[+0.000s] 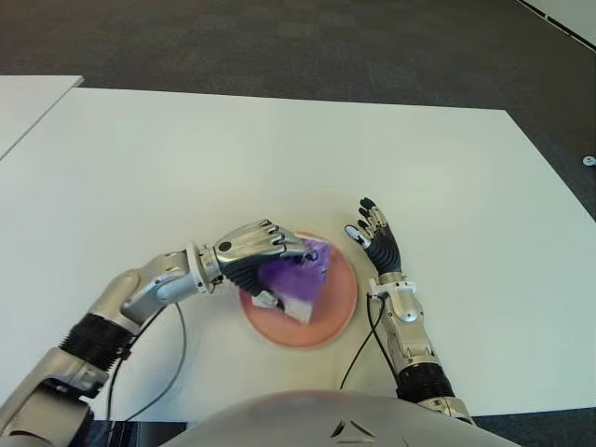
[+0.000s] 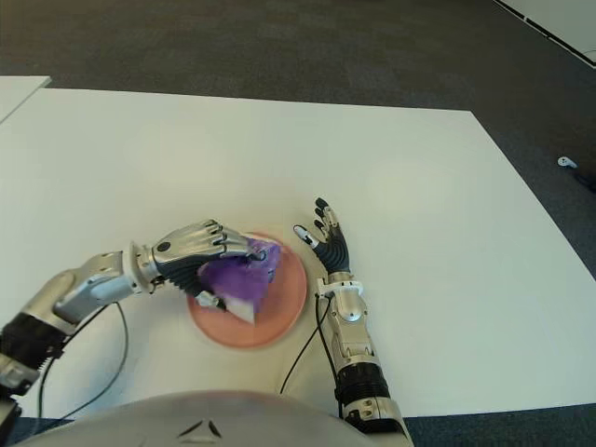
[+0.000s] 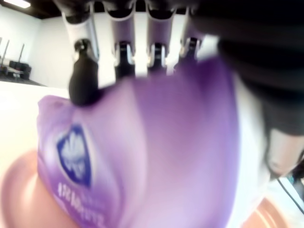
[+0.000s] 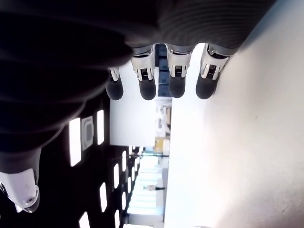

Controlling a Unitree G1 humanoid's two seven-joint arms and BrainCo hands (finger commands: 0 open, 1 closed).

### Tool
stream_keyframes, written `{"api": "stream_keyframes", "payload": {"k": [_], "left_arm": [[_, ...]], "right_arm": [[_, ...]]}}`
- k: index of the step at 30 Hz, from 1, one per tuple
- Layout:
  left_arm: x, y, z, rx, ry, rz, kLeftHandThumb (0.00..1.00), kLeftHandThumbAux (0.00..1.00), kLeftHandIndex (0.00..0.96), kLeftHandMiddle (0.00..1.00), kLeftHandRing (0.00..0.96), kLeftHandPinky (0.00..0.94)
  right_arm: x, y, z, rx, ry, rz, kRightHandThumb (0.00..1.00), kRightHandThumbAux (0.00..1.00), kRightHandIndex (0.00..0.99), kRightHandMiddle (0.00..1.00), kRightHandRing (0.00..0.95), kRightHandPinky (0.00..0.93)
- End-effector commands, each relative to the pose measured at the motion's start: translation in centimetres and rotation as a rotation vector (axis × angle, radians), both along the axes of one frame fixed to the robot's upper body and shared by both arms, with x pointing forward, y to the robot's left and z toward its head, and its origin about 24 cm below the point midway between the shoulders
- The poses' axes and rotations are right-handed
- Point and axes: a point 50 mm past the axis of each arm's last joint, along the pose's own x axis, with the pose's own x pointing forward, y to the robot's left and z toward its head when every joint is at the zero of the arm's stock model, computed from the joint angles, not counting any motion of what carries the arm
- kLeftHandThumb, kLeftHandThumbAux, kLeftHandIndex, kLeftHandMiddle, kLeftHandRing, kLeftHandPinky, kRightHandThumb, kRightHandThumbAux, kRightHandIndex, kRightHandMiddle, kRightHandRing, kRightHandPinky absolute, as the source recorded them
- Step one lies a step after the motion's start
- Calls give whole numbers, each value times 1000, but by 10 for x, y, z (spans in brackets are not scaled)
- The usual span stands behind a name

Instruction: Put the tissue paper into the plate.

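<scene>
White table (image 1: 279,149) is seen over dark grey carpet (image 1: 279,37); a second white surface (image 1: 28,93) shows at the far left corner of the eye views.

Pink plate (image 1: 340,303) is placed close to the table's near edge, roughly at its middle.

Purple tissue paper pack (image 1: 296,275) is located over the plate, gripped from above by the left hand (image 1: 253,250). Fingers (image 3: 83,80) are curled down across the pack's top, as shown in the left wrist view, with a blue logo visible on the wrapper. White end of the pack is pointed toward the plate's near rim. Whether the pack is touching the plate surface cannot be told; pink plate is seen directly under it in the wrist view.

Left forearm is extended in from the near left, with a black cable (image 1: 177,345) trailed on the table beside it.

Right hand (image 1: 374,237) is seen just beside the plate's right rim, fingers (image 4: 147,85) straight and spread, nothing held. Contact between it and the table is not made. Another black cable (image 1: 358,358) is run along the table by the right forearm.
</scene>
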Motion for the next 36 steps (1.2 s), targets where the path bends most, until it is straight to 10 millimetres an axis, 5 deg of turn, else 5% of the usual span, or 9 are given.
{"api": "stream_keyframes", "payload": {"k": [1, 36], "left_arm": [[0, 5, -5, 162, 47, 7, 115, 293, 9, 14, 13, 12], [5, 2, -5, 172, -60, 98, 117, 201, 0, 0, 0, 0]], "right_arm": [[-28, -4, -39, 4, 227, -18, 0, 561, 0, 0, 0, 0], [-26, -5, -37, -22, 213, -4, 0, 528, 0, 0, 0, 0]]}}
